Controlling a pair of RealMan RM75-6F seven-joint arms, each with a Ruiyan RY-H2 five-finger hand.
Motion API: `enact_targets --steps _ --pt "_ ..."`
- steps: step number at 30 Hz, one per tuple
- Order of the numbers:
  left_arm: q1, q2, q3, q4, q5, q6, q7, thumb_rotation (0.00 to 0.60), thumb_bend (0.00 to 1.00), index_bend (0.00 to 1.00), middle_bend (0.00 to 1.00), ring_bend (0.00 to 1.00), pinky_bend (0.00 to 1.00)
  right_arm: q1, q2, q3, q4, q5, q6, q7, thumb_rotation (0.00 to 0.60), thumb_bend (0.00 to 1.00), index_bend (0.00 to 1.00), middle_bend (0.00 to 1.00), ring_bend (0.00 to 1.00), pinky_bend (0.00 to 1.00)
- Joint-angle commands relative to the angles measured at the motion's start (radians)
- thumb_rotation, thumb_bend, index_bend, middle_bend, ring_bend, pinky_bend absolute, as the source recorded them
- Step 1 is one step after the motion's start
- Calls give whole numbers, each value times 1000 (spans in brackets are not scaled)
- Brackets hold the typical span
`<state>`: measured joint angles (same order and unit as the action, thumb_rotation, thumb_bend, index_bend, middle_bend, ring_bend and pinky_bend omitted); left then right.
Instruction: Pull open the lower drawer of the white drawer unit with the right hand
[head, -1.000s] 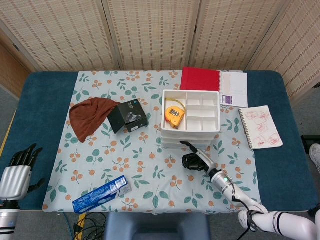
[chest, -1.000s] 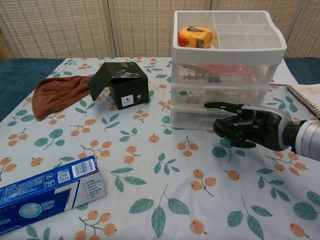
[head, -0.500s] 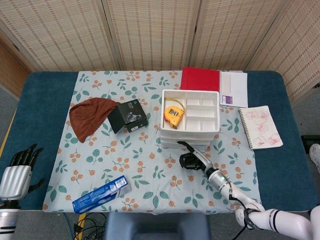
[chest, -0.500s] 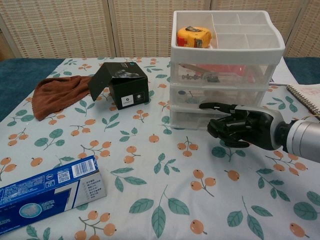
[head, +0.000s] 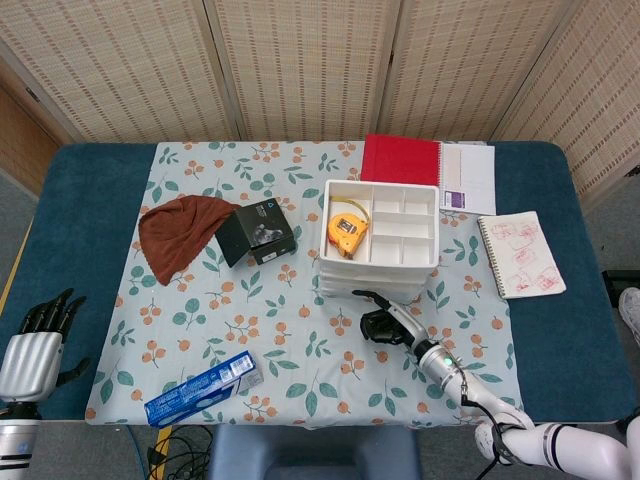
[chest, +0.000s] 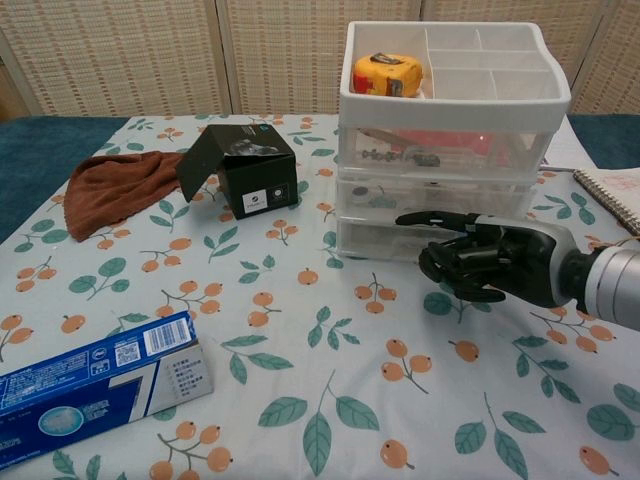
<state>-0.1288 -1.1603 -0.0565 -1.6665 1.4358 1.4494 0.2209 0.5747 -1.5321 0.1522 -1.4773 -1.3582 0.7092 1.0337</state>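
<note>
Right hand (chest: 488, 262) sits at the front of the drawer unit (chest: 452, 140), fingers curled in, one finger stretched toward 9 o'clock across the lower drawer (chest: 385, 238) face. Cannot tell if fingertips are hooked on the drawer lip or just touching; no clear hold seen. In head view the right hand (head: 385, 322) is at 6 o'clock of the unit (head: 381, 238), right up against its front edge.

Change over the last second: hand crept closer to the unit, then shifted slightly back toward the robot. Unit itself looks nudged a bit toward 9 o'clock on the cloth (chest: 300, 330). Lower drawer front is roughly flush with the drawers above, maybe a sliver out, hard to say. So likely the contact and hook stage, pull barely begun if at all.

Judgement: unit is light and slides on the cloth, so a pull may drag the whole unit instead of opening the drawer. Needs a firm hook on the lip, straight pull toward 6 o'clock.

Left hand (head: 36, 345) idle at far 8 o'clock table edge, fingers apart, holding nothing.

Tape measure (chest: 390, 74) in top tray, black box (chest: 245, 170) and brown cloth (chest: 115, 188) at 9 o'clock of the unit, blue carton (chest: 95, 385) near front-left.
</note>
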Motion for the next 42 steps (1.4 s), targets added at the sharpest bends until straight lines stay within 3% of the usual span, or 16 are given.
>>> enact_targets --steps 1,8,11,13,21,27,42 --pt "0 -1 1 0 1 0 1 600 169 127 82 119 127 -9 8 -12 -17 -11 11 2 600 662 276 690 866 965" --pt "-4 -4 1 -3 5 -5 -2 600 169 127 82 120 127 -34 34 -45 -77 -36 41 -1 600 663 255 689 866 965" --pt "-7 -5 -1 -3 9 -4 -4 600 169 127 82 120 127 -42 59 -64 -109 -50 46 -5 600 663 64 679 866 965" --pt "-9 -6 -1 -2 13 -4 -5 600 169 127 82 120 127 -49 77 -75 -131 -60 54 -10 600 663 3 677 866 965" --pt "-13 -7 0 -5 22 -5 -4 600 169 127 82 120 127 -69 163 -118 -211 -144 131 -130 600 663 0 673 866 965" --pt "-13 -6 2 -11 21 -6 -1 600 169 127 82 120 127 -95 236 -102 -274 -111 214 -311 600 663 0 673 866 965" --pt "-14 1 5 -30 19 -9 -2 600 169 127 82 120 127 -64 266 -69 -255 53 123 -410 600 663 24 673 866 965"
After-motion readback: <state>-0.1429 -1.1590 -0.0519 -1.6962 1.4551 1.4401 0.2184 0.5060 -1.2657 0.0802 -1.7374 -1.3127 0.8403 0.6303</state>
